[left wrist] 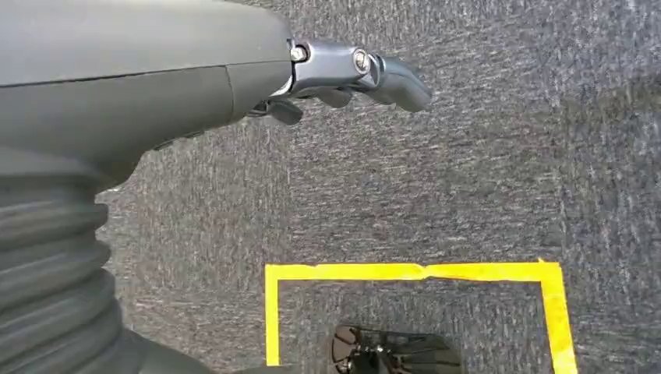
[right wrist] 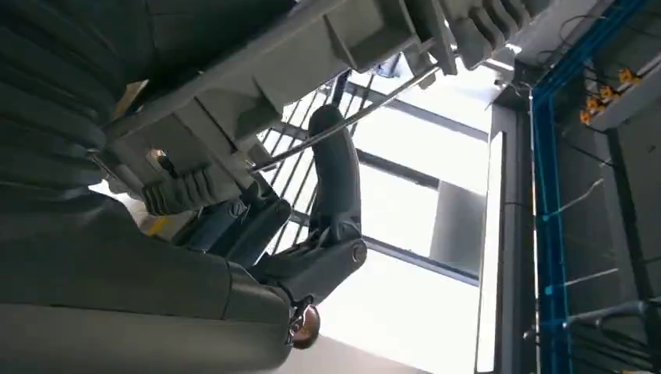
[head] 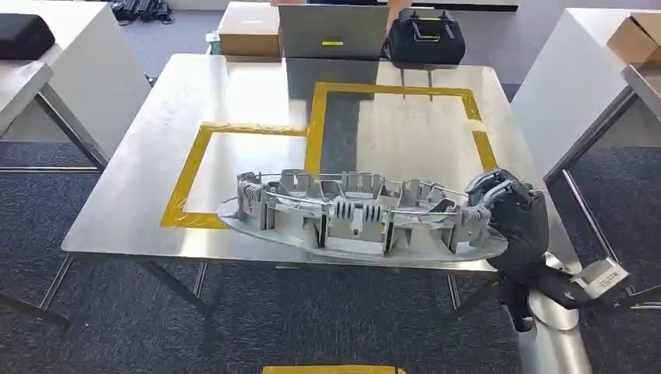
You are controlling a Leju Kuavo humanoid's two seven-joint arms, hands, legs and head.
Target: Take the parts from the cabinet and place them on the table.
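A long grey ribbed part (head: pixel 351 214) is held in the air above the near edge of the steel table (head: pixel 156 156), its near rim hanging slightly over the edge. My right hand (head: pixel 510 214) grips its right end, fingers curled over the ribs; up close the part (right wrist: pixel 312 54) sits against the palm with dark fingers (right wrist: pixel 335 171) wrapped on a thin rod. My left hand (left wrist: pixel 343 74) hangs over the carpet, fingers apart, holding nothing.
Yellow tape (head: pixel 327 125) marks two rectangles on the table. A cardboard box (head: pixel 249 27), a grey panel (head: pixel 334 31) and a black bag (head: pixel 427 35) stand behind the table. White tables flank both sides. Yellow floor tape (left wrist: pixel 421 273) outlines a square on the carpet.
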